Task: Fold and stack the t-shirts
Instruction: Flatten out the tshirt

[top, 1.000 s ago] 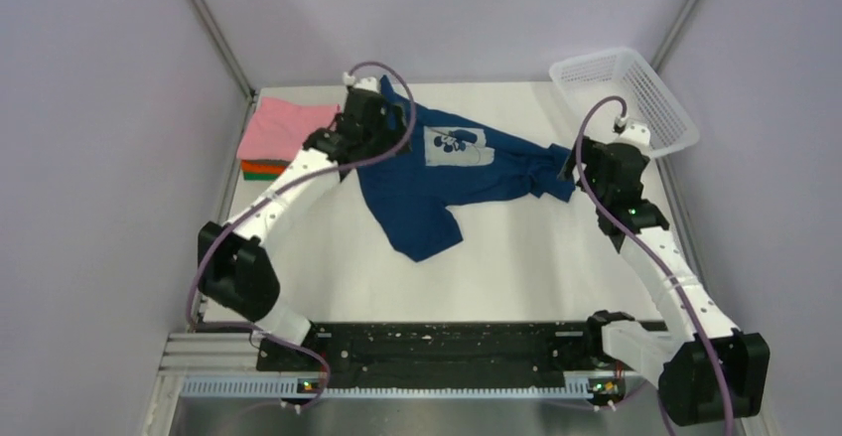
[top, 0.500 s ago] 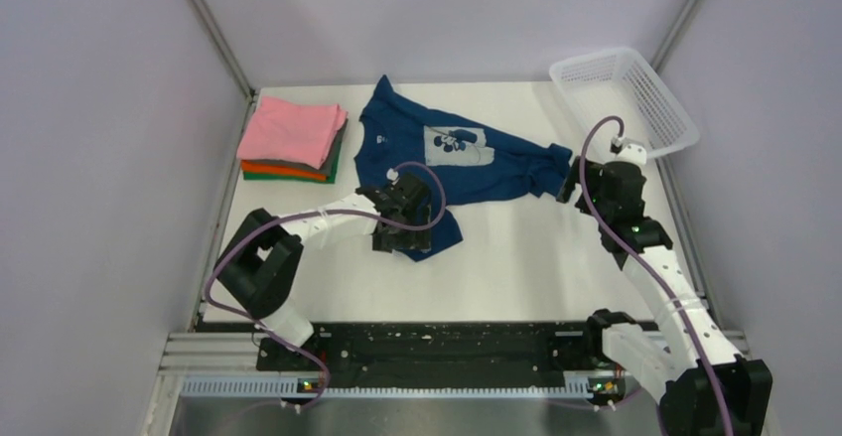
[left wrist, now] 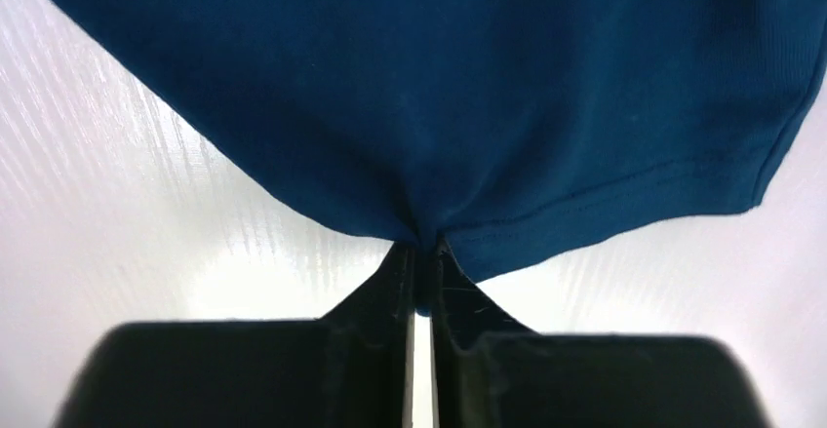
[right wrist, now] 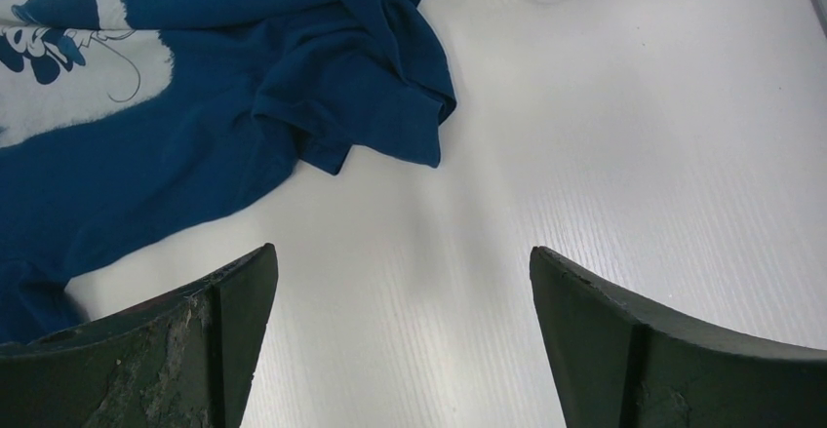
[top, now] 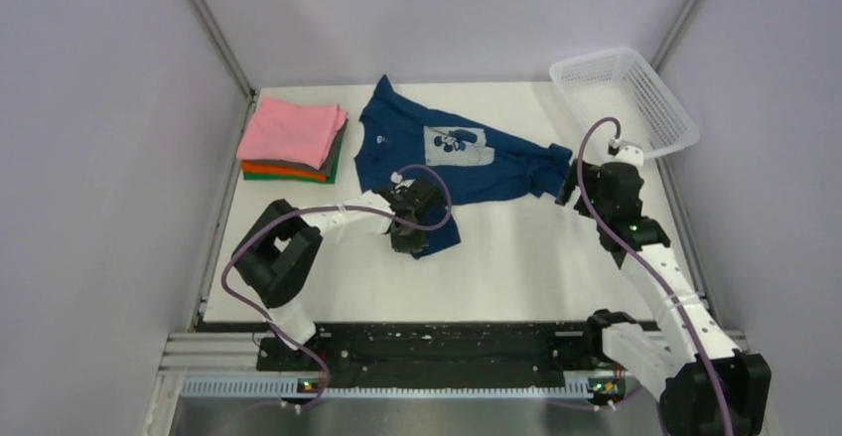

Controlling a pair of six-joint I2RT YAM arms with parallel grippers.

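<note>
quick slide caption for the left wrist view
Left gripper shut on the bunched hem of the navy t-shirt, above the white table.

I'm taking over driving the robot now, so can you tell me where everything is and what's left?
Left gripper: shut on the navy t-shirt, at its near edge.
Right gripper: open, empty, beside that shirt's bunched right end.
Done: a folded pile, pink on top, sits far left.
Left to do: flatten the navy t-shirt, fold it, add it to the pile.
</note>
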